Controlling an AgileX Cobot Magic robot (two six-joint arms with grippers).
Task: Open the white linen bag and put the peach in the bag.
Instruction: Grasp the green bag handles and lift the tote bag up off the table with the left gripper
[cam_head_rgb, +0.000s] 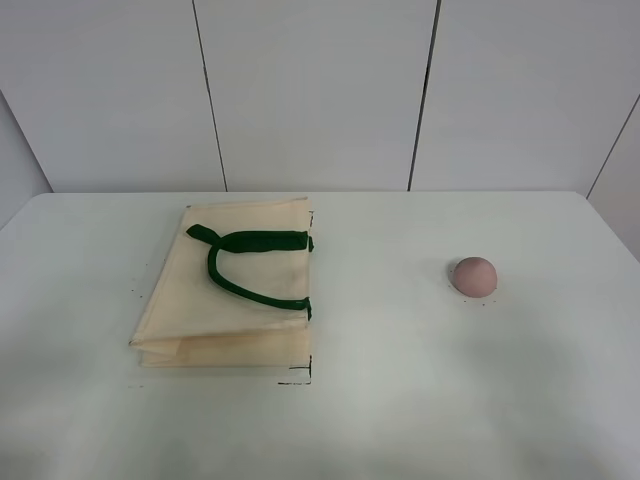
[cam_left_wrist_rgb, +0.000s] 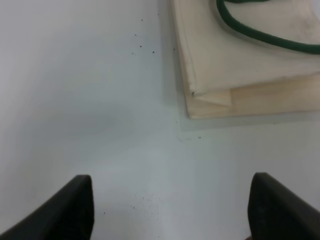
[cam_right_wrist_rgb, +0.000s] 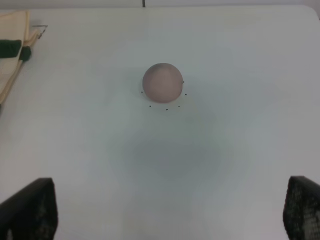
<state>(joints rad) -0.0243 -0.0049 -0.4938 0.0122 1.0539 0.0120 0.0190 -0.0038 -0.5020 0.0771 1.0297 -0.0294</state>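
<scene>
The white linen bag (cam_head_rgb: 235, 300) lies flat and closed on the left half of the white table, its dark green handles (cam_head_rgb: 250, 243) folded on top. Its corner also shows in the left wrist view (cam_left_wrist_rgb: 250, 65), and an edge in the right wrist view (cam_right_wrist_rgb: 12, 50). The peach (cam_head_rgb: 474, 275) sits alone on the right half, and it also shows in the right wrist view (cam_right_wrist_rgb: 162, 82). My left gripper (cam_left_wrist_rgb: 172, 215) is open and empty, short of the bag's corner. My right gripper (cam_right_wrist_rgb: 165, 212) is open and empty, well short of the peach. Neither arm shows in the exterior view.
The white table (cam_head_rgb: 400, 400) ends at a pale panelled wall (cam_head_rgb: 320, 90) at the back. Small black marks sit by the bag's corners (cam_head_rgb: 300, 378) and around the peach. The bag and the peach lie well apart.
</scene>
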